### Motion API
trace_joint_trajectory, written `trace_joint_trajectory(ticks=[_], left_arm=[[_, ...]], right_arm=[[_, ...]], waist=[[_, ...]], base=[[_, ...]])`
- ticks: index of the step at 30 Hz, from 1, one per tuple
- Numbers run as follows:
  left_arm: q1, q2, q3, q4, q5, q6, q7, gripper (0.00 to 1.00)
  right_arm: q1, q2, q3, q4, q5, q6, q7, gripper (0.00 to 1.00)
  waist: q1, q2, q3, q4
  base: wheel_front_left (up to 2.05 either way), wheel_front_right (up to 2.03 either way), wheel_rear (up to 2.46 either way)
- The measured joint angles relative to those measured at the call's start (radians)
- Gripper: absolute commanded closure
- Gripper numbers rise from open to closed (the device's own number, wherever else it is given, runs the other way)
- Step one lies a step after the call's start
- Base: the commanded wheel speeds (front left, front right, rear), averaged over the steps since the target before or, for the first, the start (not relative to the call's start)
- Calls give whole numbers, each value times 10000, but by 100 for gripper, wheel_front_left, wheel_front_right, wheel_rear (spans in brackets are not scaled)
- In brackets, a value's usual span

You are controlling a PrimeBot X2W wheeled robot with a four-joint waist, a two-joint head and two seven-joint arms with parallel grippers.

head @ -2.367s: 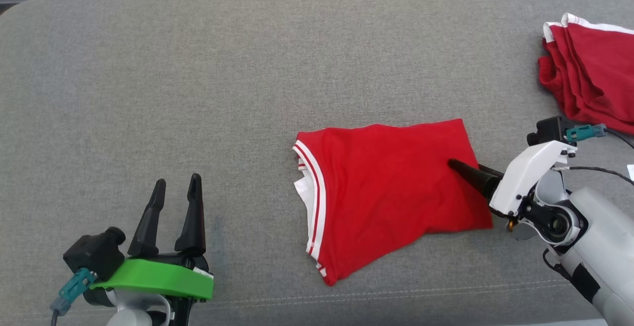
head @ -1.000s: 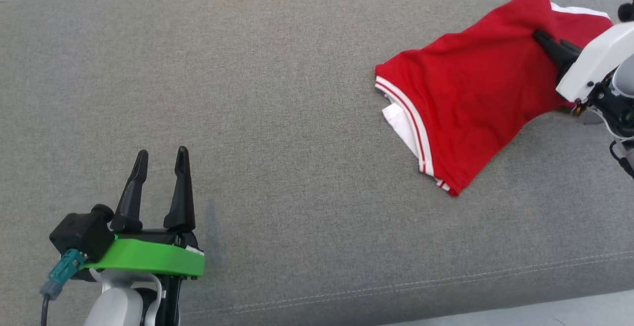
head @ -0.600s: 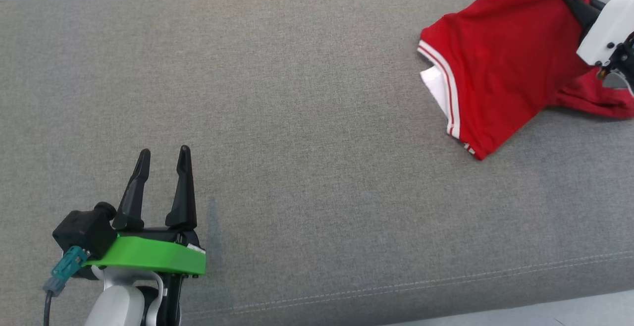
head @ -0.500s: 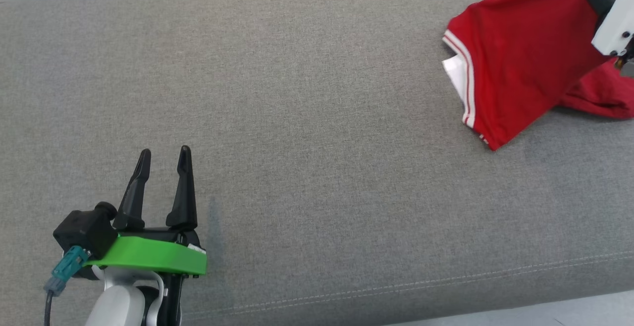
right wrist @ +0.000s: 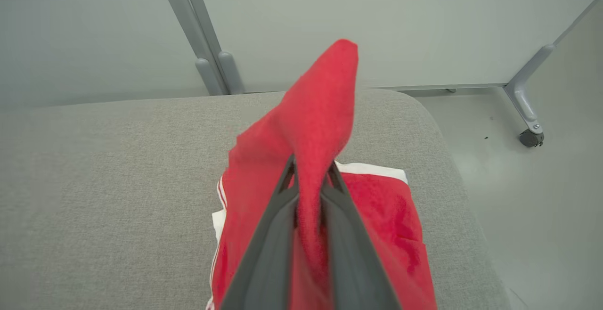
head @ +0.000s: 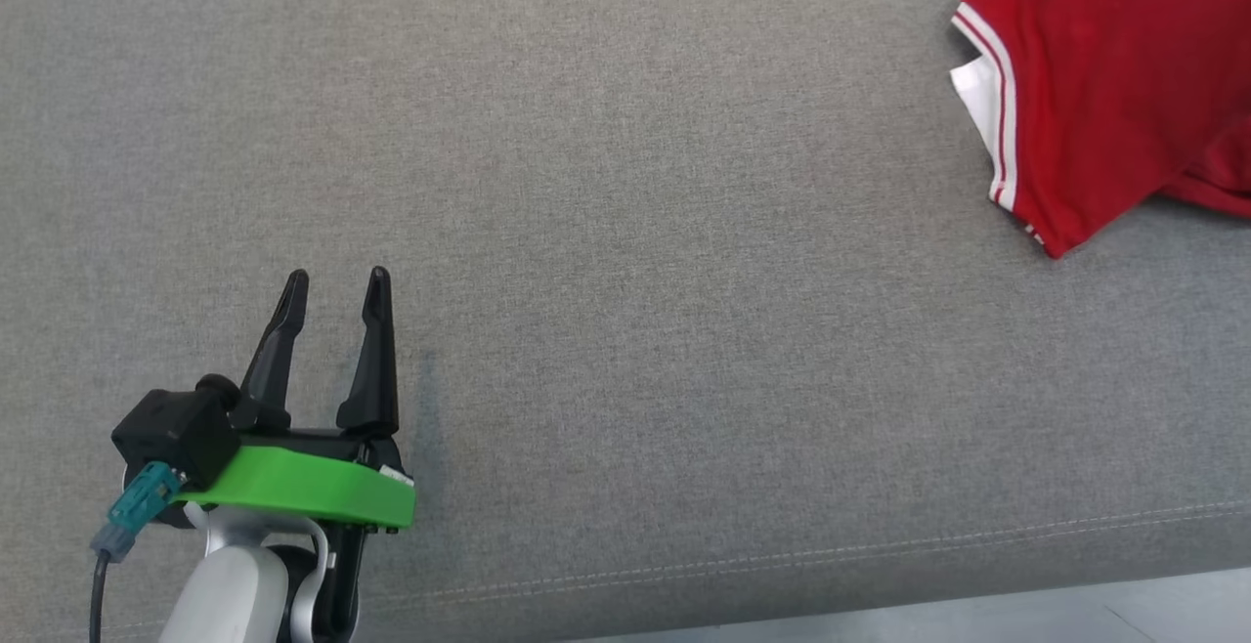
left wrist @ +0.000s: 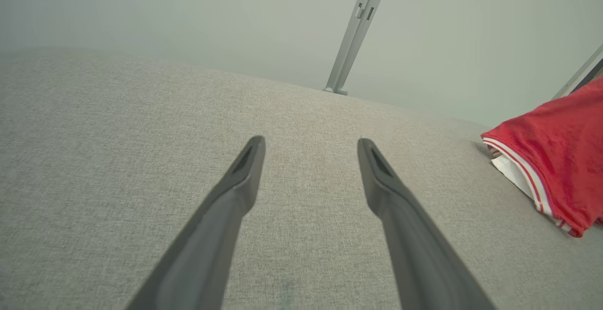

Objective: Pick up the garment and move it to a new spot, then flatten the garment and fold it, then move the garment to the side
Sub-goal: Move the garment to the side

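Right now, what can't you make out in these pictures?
- Head view: the garment runs off the top and right edges.
- Right wrist view: the held fold partly hides the right gripper.
- Left wrist view: the right edge cuts the garment.

You had the right gripper (right wrist: pixel 308 171) pinched on a fold of the red garment (right wrist: pixel 320 98), which stood up above more red-and-white cloth (right wrist: pixel 381 201) lying near the rounded end of the grey cushion (right wrist: pixel 94 183).

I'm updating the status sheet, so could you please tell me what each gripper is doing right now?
Left gripper: open, holding nothing.
Right gripper: shut on the red garment.
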Motion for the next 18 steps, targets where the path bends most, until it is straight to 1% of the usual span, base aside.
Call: trace_joint_trajectory(ticks=[5,13,15,18], left_arm=[[-49,71,-4,-157,67,8,100,0],[-369,198,-17,-458,222,17,267,0],[-381,209,-15,-545,247,96,345,0],[-397,278,33,-663,353,104,353,0]], right_arm=[[-167,-493,-19,428,-230,-25,-136,100],[-157,-771,155,1037,-1045,-470,-821,100],[-117,-761,136,1200,-1083,-583,-1026,100],[-76,-663,40,1517,-1091,-798,-1465,100]], waist=[[0,0,357,121],[0,0,990,272],[0,0,1153,298],[0,0,1394,317]], base=[[0,0,0],[0,0,0],[0,0,0],[0,0,0]])
